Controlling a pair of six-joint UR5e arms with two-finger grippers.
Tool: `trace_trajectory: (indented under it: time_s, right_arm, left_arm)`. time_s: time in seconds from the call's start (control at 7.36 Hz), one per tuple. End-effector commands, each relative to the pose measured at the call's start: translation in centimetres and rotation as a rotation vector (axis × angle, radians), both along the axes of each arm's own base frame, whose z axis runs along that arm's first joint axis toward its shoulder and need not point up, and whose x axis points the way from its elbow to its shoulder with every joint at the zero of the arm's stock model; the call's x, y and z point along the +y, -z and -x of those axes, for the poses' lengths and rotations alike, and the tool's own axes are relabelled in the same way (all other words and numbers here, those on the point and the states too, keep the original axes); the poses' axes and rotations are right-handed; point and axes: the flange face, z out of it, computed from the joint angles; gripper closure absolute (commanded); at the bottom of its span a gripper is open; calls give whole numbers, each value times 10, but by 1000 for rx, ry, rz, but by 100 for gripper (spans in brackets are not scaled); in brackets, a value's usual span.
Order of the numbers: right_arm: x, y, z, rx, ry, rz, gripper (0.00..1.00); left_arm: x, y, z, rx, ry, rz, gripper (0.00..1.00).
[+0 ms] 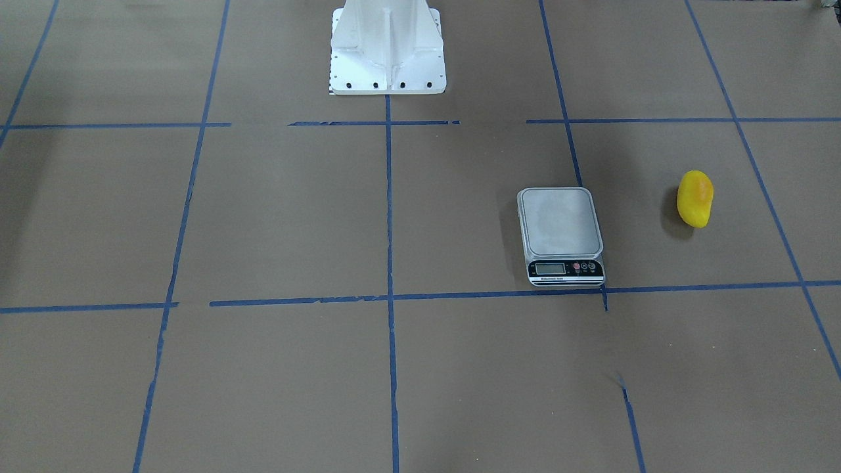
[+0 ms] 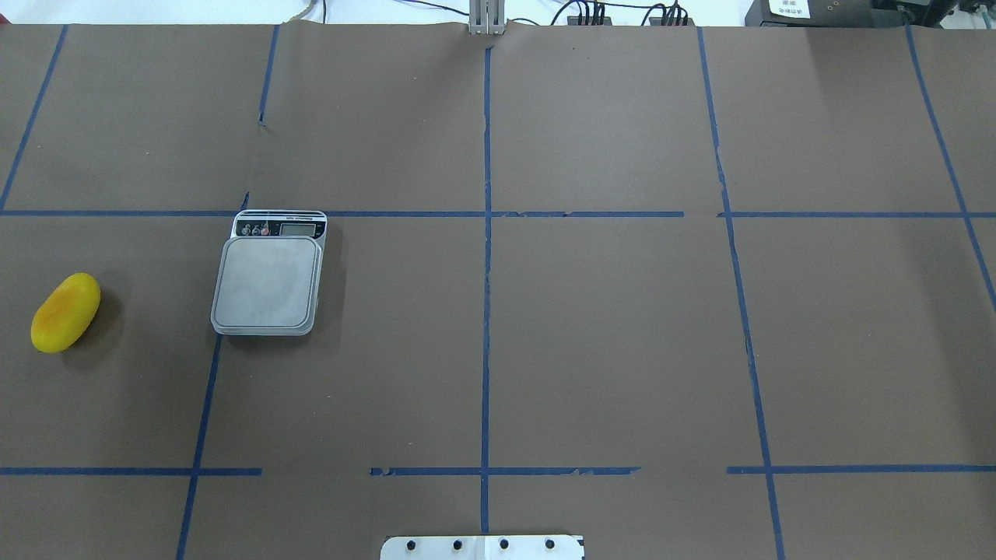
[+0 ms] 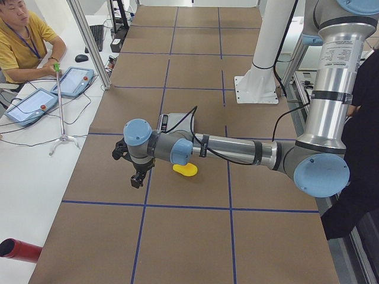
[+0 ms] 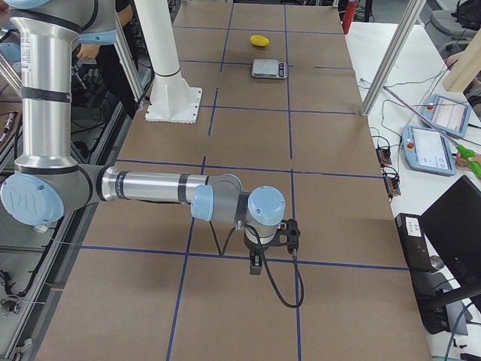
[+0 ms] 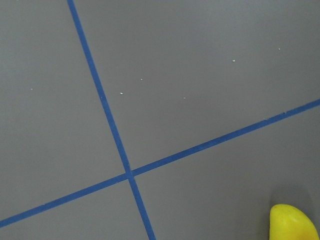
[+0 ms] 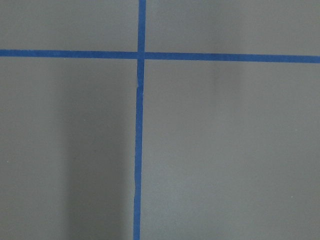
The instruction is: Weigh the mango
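Observation:
The yellow mango (image 2: 65,312) lies on the brown table at my far left, apart from the scale; it also shows in the front-facing view (image 1: 695,198) and at the corner of the left wrist view (image 5: 292,224). The grey kitchen scale (image 2: 268,284) stands to the mango's right with its platform bare (image 1: 560,223). My left gripper (image 3: 137,177) hangs above the table, out past the mango (image 3: 185,170); it is open. My right gripper (image 4: 272,252) hovers far from the scale (image 4: 268,68); it is open too.
The white robot base (image 1: 387,46) stands at the table's middle edge. Blue tape lines (image 2: 486,233) mark a grid on the brown cover. An operator (image 3: 23,41) sits at a side bench with tablets and a thin stand (image 3: 59,106).

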Motion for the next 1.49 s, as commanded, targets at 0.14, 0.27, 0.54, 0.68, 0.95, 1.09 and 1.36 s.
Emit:
trace_trajectory:
  time_s: [0.14,0.27,0.54,0.68,0.95,1.09,1.36]
  right_arm:
    - [0,0,0,1,0,0,0]
    - [0,0,0,1,0,0,0]
    - [0,0,0,-1,0,0,0]
    - [0,0,0,1,0,0,0]
    - [0,0,0,1,0,0,0]
    - [0,0,0,1,0,0,0]
    - [0,0,0,1,0,0,0]
  left_arm:
    - [48,-10,-97,45,51,-33,0]
    - [87,-28,-137,29,107,-75,0]
    - [104,-13,-179,40,95,-51,0]
    - [114,-5,-180,52,97,-41,0]
    - [129,-8,-210,58,82,31,0]
    - [129,-14,-211,39,92,28,0]
    - [131,-27,-218,-1,101,23,0]
